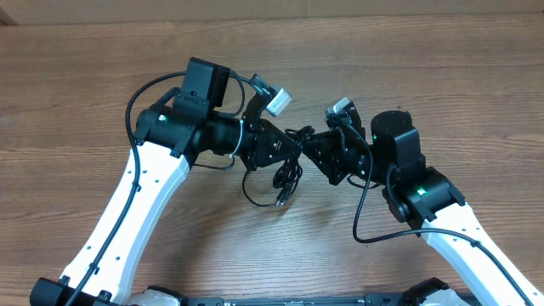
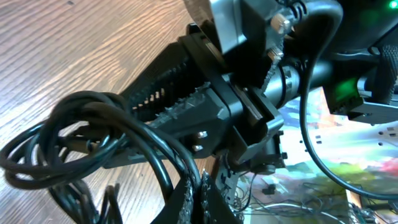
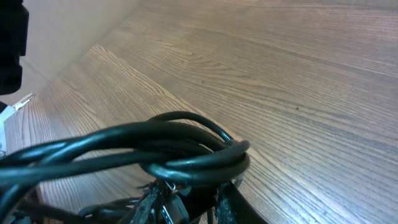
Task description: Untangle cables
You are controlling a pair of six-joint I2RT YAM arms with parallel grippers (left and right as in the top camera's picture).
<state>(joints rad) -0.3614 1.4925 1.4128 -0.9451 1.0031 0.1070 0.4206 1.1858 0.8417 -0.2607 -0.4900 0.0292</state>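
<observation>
The cables [image 1: 286, 177] are a tangle of thin black cords held above the wooden table [image 1: 102, 76], between my two grippers at the centre. My left gripper [image 1: 293, 153] comes from the left and is shut on the cables; in the left wrist view its pads [image 2: 199, 199] pinch a strand of the cable loops [image 2: 93, 130]. My right gripper [image 1: 313, 150] comes from the right and faces it, almost touching. In the right wrist view its fingers [image 3: 189, 202] are closing by the cable loops [image 3: 186, 152], which arch over the fingertips. A loose loop hangs down toward the table.
The right gripper's toothed fingers [image 2: 168, 102] fill the middle of the left wrist view. Thicker black arm wiring [image 1: 365, 212] loops beside the right arm, and more [image 1: 140, 98] beside the left arm. Bare wooden table lies all around.
</observation>
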